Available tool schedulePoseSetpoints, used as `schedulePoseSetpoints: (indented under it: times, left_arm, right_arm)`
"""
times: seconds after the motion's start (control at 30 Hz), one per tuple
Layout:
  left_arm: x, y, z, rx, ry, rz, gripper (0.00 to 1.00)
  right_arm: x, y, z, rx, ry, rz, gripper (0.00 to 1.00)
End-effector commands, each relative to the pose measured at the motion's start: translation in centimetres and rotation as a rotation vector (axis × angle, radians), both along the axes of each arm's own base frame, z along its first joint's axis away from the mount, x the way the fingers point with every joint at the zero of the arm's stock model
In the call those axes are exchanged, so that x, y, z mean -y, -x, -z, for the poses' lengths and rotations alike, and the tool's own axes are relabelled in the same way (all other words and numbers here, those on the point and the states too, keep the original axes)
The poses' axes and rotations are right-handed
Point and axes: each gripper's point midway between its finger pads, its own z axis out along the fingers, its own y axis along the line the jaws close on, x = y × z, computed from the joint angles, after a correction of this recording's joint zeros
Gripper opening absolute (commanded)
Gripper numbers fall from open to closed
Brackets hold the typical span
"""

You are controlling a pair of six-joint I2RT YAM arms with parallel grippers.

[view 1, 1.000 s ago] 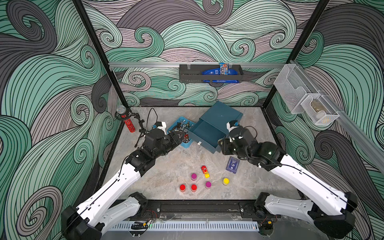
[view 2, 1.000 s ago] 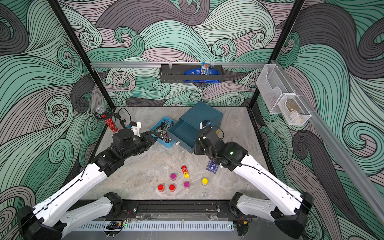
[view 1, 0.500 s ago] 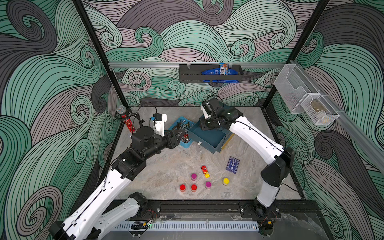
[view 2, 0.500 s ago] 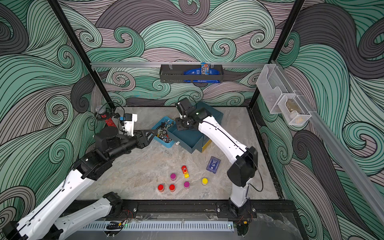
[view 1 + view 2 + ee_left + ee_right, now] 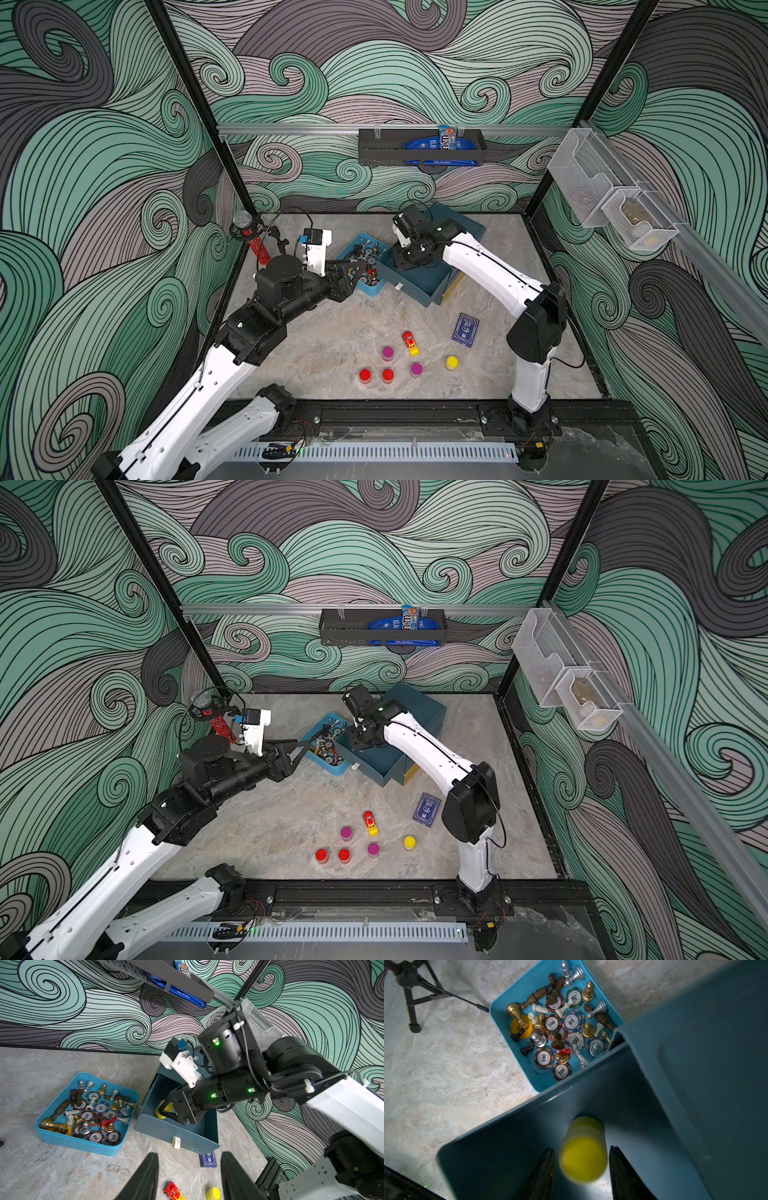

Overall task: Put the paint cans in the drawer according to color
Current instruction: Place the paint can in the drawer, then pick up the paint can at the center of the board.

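Right gripper point(image 5: 581, 1149) slightly open around yellow paint can point(image 5: 583, 1159) in drawer point(image 5: 508, 1136), left gripper point(image 5: 188, 1176) open and empty; loose can could tip or roll.

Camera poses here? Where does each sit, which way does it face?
Top views: high behind the bases, looking down at the table; left arm, right arm show.
Left wrist: faces the drawer; left end effector, right arm show.
Right wrist: looks down into drawer at yellow jar; right end effector shows.
Shared: blue tray in all.
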Motion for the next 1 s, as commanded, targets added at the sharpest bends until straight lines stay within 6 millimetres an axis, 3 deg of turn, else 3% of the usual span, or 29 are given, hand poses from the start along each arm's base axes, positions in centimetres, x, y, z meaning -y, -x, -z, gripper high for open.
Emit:
schedulePoseSetpoints:
  times: [0.0, 0.1, 0.27, 0.37, 0.43, 0.5, 0.6, 0.67, 0.77, 0.83, 0.97]
  left_arm:
    - [-0.4, 0.3, -1.9, 0.063, 0.018, -0.002, 0.51]
    - [-0.4, 0.4, -2.0, 0.063, 0.031, -0.002, 0.52]
    - [-0.5, 0.5, -2.3, 0.067, 0.04, -0.008, 0.52]
    - [-0.5, 0.4, -2.3, 0.065, 0.044, -0.009, 0.53]
    - [-0.4, 0.3, -2.4, 0.066, 0.046, -0.01, 0.53]
    - [-0.4, 0.2, -2.5, 0.07, 0.048, -0.01, 0.53]
    - [-0.2, -0.1, -2.5, 0.069, 0.053, -0.011, 0.53]
    - [-0.1, -0.3, -2.4, 0.065, 0.057, -0.013, 0.54]
    - [0.3, -0.7, -2.1, 0.056, 0.058, -0.008, 0.54]
    - [0.5, -0.9, -2.0, 0.051, 0.06, -0.004, 0.53]
    - [0.7, -1.0, -1.8, 0.04, 0.064, 0.003, 0.54]
  right_arm:
    - [0.0, -0.4, -0.2, 0.017, 0.02, -0.003, 0.52]
    - [0.0, -0.8, -1.5, 0.05, 0.008, 0.006, 0.58]
    - [1.0, -0.9, -8.7, 0.209, -0.066, 0.052, 0.61]
    - [3.2, 0.7, -11.7, 0.267, -0.1, 0.11, 0.61]
    - [5.4, 3.0, -11.4, 0.256, -0.099, 0.161, 0.61]
    - [8.3, 6.0, -9.7, 0.225, -0.086, 0.222, 0.63]
    - [12.4, 11.5, -5.2, 0.137, -0.084, 0.299, 0.71]
    - [13.7, 15.2, -1.1, 0.019, -0.099, 0.307, 0.75]
    - [13.9, 20.6, 5.6, -0.213, -0.129, 0.3, 0.77]
    - [13.8, 22.3, 8.5, -0.282, -0.122, 0.282, 0.77]
    - [13.8, 22.3, 11.2, -0.303, -0.091, 0.272, 0.8]
